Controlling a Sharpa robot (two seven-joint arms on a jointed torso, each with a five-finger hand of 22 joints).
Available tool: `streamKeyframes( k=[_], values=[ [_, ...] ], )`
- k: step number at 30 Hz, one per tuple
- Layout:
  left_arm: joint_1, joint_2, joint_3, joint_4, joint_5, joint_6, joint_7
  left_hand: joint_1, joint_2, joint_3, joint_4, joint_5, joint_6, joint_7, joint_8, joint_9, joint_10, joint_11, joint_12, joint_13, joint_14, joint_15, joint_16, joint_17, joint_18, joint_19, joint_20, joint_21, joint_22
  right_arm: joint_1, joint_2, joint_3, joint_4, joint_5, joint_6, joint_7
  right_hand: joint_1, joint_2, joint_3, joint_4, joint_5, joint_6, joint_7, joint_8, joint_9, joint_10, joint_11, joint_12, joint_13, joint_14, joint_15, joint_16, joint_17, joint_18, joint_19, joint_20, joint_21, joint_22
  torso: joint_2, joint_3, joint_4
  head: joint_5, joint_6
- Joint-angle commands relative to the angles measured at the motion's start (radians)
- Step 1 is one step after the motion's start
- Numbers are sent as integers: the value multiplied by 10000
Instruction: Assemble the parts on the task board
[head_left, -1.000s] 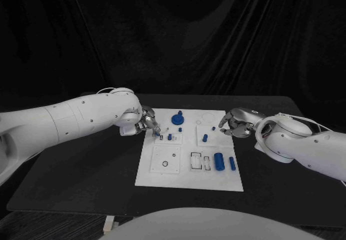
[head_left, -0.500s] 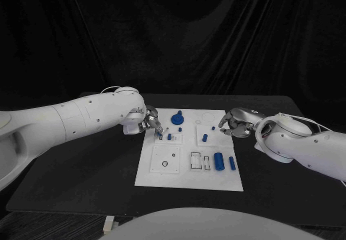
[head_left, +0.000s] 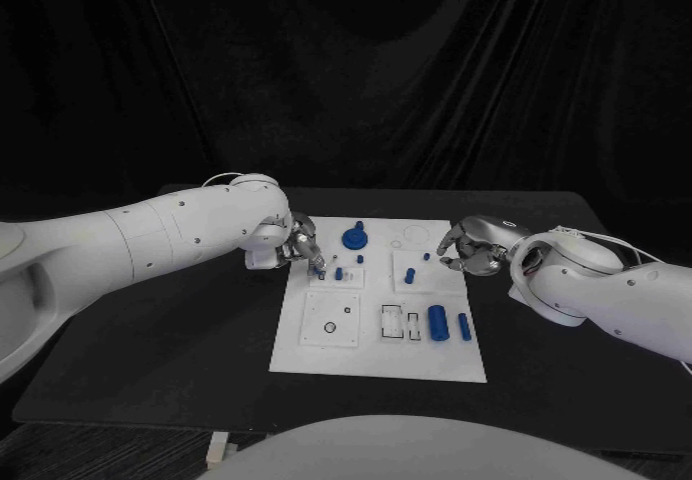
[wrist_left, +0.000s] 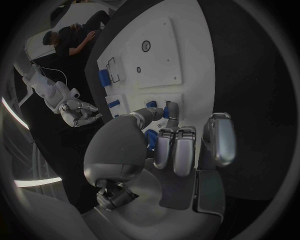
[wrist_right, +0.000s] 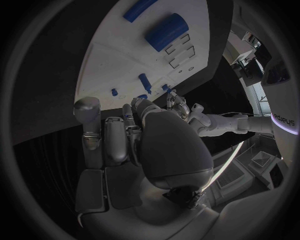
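The left hand (head_left: 296, 248) hung over the far left corner of the task board (head_left: 378, 355), its silver fingers (wrist_left: 170, 111) curled down and pinched round a small blue peg (wrist_left: 165, 110); in the left wrist view the thumb and a fingertip met on that peg right at the board's surface. The board itself was a flat, matt white rectangle lying in the middle of the black bench (head_left: 159, 350), carrying raised square plates and shallow cut-out recesses. Just beside the hand stood a second short blue peg (head_left: 339, 273), upright in its plate. Nearer the robot, a square plate (head_left: 332, 319) showed a small oval hole. At the board's far edge sat a round blue knob piece (head_left: 356, 238), disc-shaped with a stem on top. Right of it another slim blue pin (head_left: 410, 275) stood in a white plate. Toward the near right, rectangular outlined slots (head_left: 402, 322) lay beside a stout blue cylinder (head_left: 438, 323) resting on its side, with a thinner blue rod (head_left: 464, 325) just beside it, both smooth and plastic-looking. The right hand (head_left: 472, 250) hovered at the board's far right edge, its fingers curled inward with nothing seen between them
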Motion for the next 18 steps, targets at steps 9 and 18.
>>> streamKeyframes(
  k=[9,18],
  values=[
    [-27,62,10,-20,0,336,-15,97,-12,1095,-1184,75,281,-270,40,21,842,-54,55,2441,1038,-77,26,2632,101,6,-17,8,1794,-42,22,6,-13,-23,-194,-94,111,-20,66,-10,34,60,1,-41,-15,236,5,-34,1608,409,10,-21,-4,66,-45,-9,-77,818,-33,3,6,-12,-2],
    [-81,157,9,-160,0,378,12,107,4,1090,-1191,88,268,-266,36,25,830,-52,45,2429,1038,-77,26,2632,106,-11,-16,-13,1786,-46,34,6,-19,-23,-214,-91,111,-20,66,-10,34,60,1,-41,-15,236,5,-34,1608,409,10,-21,-4,66,-45,-9,-77,818,-23,-2,9,-32,-2]
  ],
)
